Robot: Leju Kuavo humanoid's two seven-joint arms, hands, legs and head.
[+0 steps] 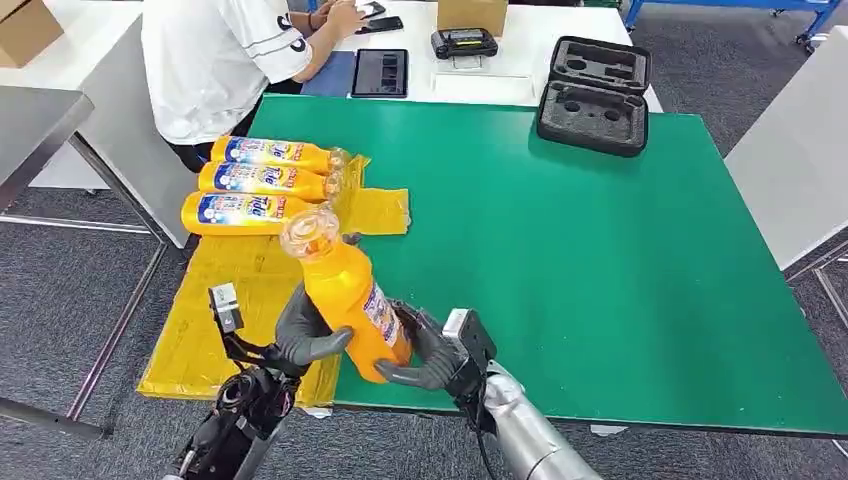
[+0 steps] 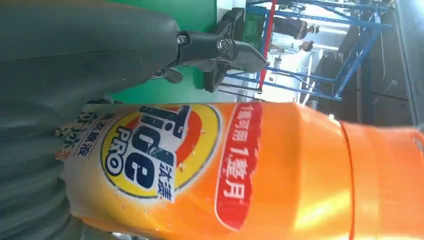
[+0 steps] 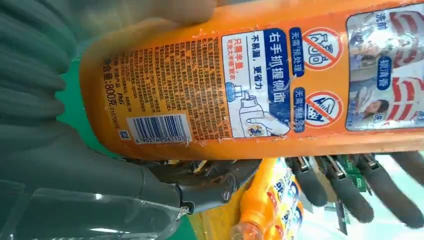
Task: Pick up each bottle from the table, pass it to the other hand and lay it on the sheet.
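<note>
While both the left hand (image 1: 305, 335) and right hand (image 1: 425, 355) grip one Tide PRO detergent bottle (image 1: 350, 300), three more Tide bottles (image 1: 260, 183) lie on the yellow sheet (image 1: 230, 310) at ten o'clock.

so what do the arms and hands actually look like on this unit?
Both hands are dark grey: the left hand and right hand have thick, rounded grey fingers, with a ribbed grey cover in the wrist views. The right forearm is a smooth silver tube. The left forearm looks black, with exposed dark cables. Each wrist carries a small boxy silver-grey module.
</note>
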